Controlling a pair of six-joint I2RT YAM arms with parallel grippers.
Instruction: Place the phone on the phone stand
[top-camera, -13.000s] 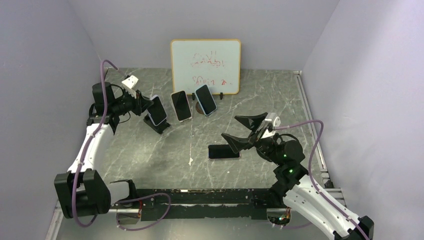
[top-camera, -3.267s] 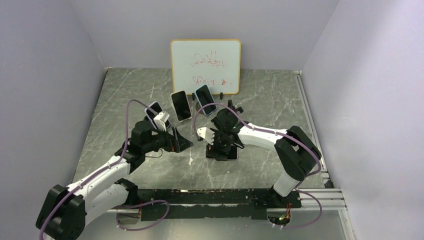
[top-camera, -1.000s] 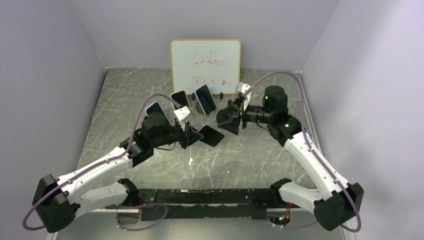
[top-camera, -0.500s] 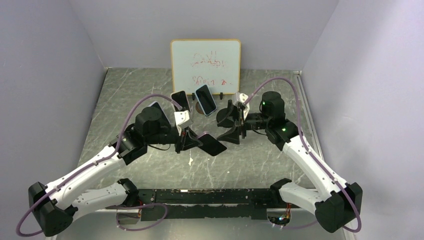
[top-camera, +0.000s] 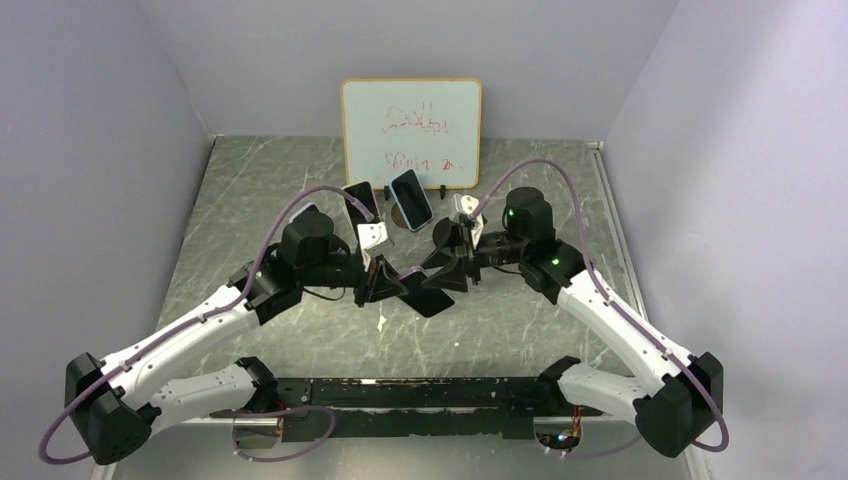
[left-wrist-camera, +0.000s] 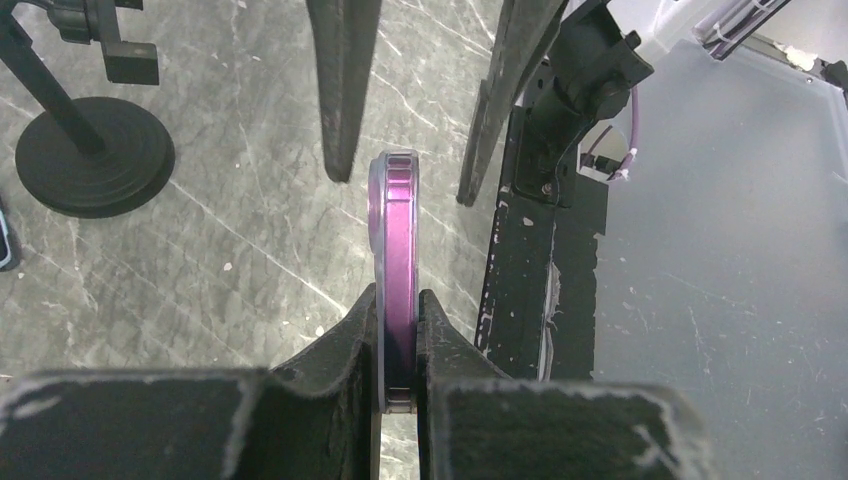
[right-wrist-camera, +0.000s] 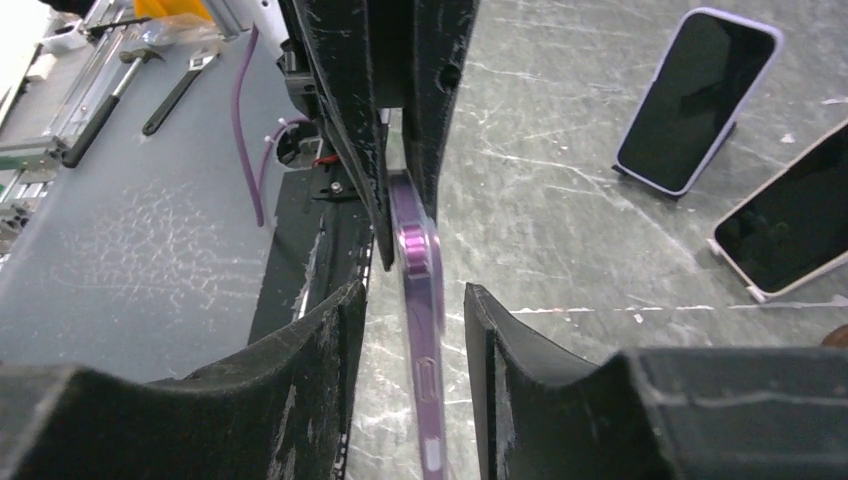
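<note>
A phone in a purple case (top-camera: 428, 297) hangs above the table's middle, edge-on in both wrist views. My left gripper (left-wrist-camera: 398, 295) is shut on one end of the phone (left-wrist-camera: 397, 230). My right gripper (right-wrist-camera: 415, 290) faces it from the other side. It is open, and its fingers (left-wrist-camera: 343, 90) straddle the phone (right-wrist-camera: 422, 330) with a gap on each side. A black phone stand with a round base (left-wrist-camera: 90, 155) stands on the table beside the left gripper. The frame edge cuts off its top.
A whiteboard (top-camera: 411, 133) leans on the back wall. In front of it, dark-screened phones (top-camera: 360, 197) (top-camera: 411, 199) lean on stands, also seen as phones (right-wrist-camera: 697, 100) (right-wrist-camera: 790, 215) from the right wrist. A black rail (top-camera: 420, 392) runs along the near table edge.
My right gripper has come down and left towards the left gripper. Its jaws have narrowed around the phone's free end. My left gripper still holds the phone, shifted slightly towards the front.
</note>
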